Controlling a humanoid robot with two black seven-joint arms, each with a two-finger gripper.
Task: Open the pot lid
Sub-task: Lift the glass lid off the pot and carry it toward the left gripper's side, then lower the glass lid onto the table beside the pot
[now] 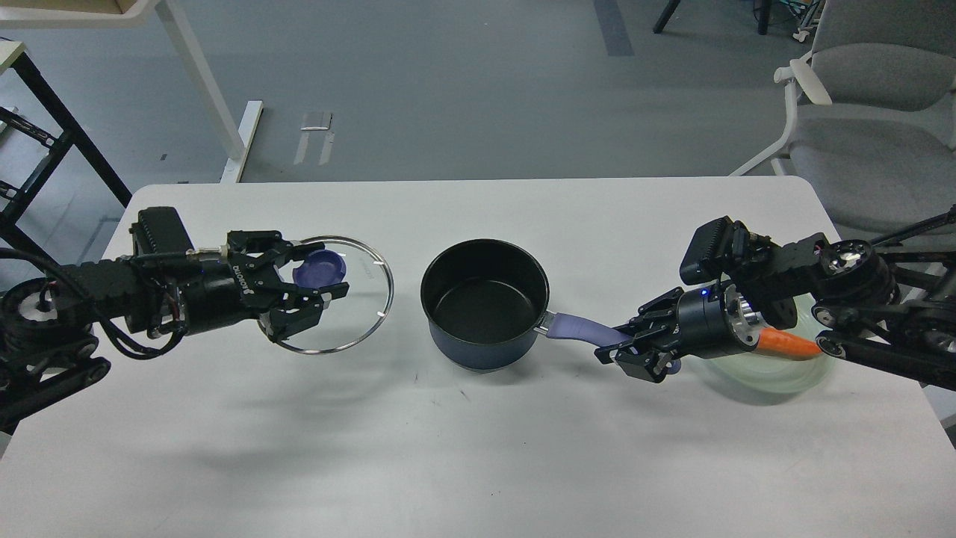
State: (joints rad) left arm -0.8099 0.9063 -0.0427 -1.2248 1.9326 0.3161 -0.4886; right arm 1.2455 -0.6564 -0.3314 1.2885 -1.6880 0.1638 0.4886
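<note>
A dark blue pot stands uncovered at the table's middle, its inside black and empty. Its purple handle points right. My right gripper is shut on the handle's end. My left gripper is shut on the purple knob of the glass lid. It holds the lid to the left of the pot, tilted, just above the table.
A pale green plate with an orange carrot lies at the right, partly behind my right arm. The white table has bare surface in front. A grey office chair stands beyond the far right corner.
</note>
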